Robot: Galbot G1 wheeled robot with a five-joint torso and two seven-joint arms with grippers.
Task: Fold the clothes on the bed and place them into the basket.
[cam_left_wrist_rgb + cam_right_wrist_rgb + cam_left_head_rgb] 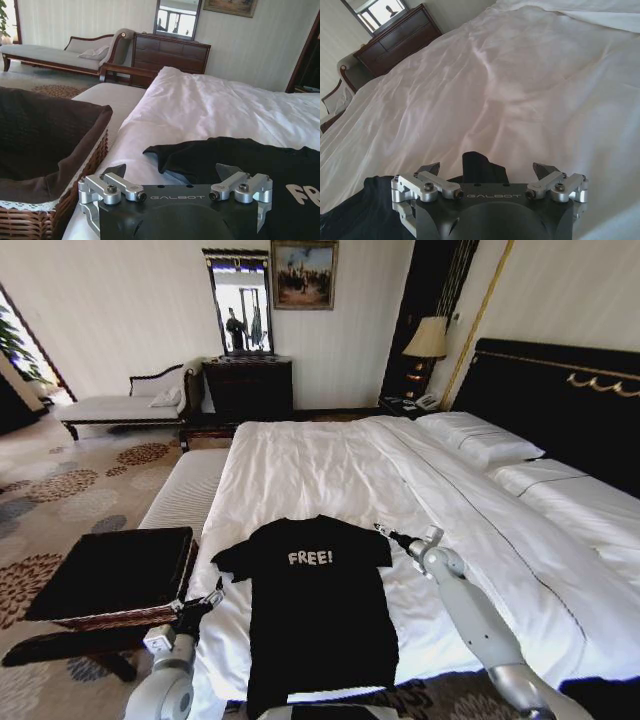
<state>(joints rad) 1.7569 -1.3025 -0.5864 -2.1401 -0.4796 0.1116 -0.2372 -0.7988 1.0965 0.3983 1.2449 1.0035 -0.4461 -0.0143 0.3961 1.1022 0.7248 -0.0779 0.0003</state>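
The clothes are one black T-shirt (318, 605) with white "FREE!" lettering, lying flat, chest up, at the near edge of the white bed (330, 465). My left gripper (210, 598) hovers open just off the shirt's left sleeve (200, 156), between the bed edge and the basket. My right gripper (383, 531) is open at the tip of the right sleeve (482, 169), whose black cloth lies between its spread fingers. The brown wicker basket (115, 575) with black lining stands on a bench left of the bed; its woven wall (75, 197) is close beside my left gripper (172, 174).
The long white striped bench (185, 490) runs along the bed's left side beyond the basket. White pillows (480, 440) and a black headboard (560, 405) lie to the right. A chaise longue (120, 405), dark dresser (248, 388) and lamp (428, 340) stand at the far wall. Patterned carpet covers the floor.
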